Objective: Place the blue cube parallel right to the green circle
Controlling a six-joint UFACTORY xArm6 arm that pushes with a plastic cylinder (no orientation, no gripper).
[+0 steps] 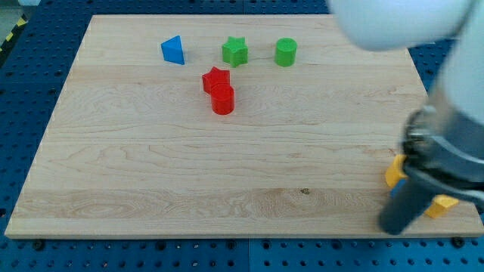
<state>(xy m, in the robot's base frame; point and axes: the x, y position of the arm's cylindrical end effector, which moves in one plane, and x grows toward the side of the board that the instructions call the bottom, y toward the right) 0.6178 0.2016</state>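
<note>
**Operator:** Report layout, largest item first.

**Arm:** The bench point(227, 174) fills the view. My arm body, blurred, covers its right edge and top-right corner. Block group near the top edge, from left to right: blue block point(173, 50), whose shape reads more like a wedge than a cube; green star point(235, 51); green circle point(285, 52). Toward the bench centre sits a red star point(215, 78), touching a red cylinder point(222, 100) on its lower side. Two yellow blocks point(394, 172), shapes unclear, lie at the bottom-right corner, partly hidden by the rod.

**Operator:** State of the pincer?

**Arm:** No pincer is fitted, so nothing opens or clamps. The rod ends in my tip point(392, 229), at the bottom-right corner, just beside the yellow blocks.

**Operator:** Step in hand?

**Arm:** Judged as approach; the push has not begun. The blue cube is right by my tip, mostly hidden behind the rod, and lies far from the green circle.

**Operator:** Requirement for the next move?

**Arm:** Close on the blue cube's lower side. Then route the block up the bench and finish level with the green circle on its right.
</note>
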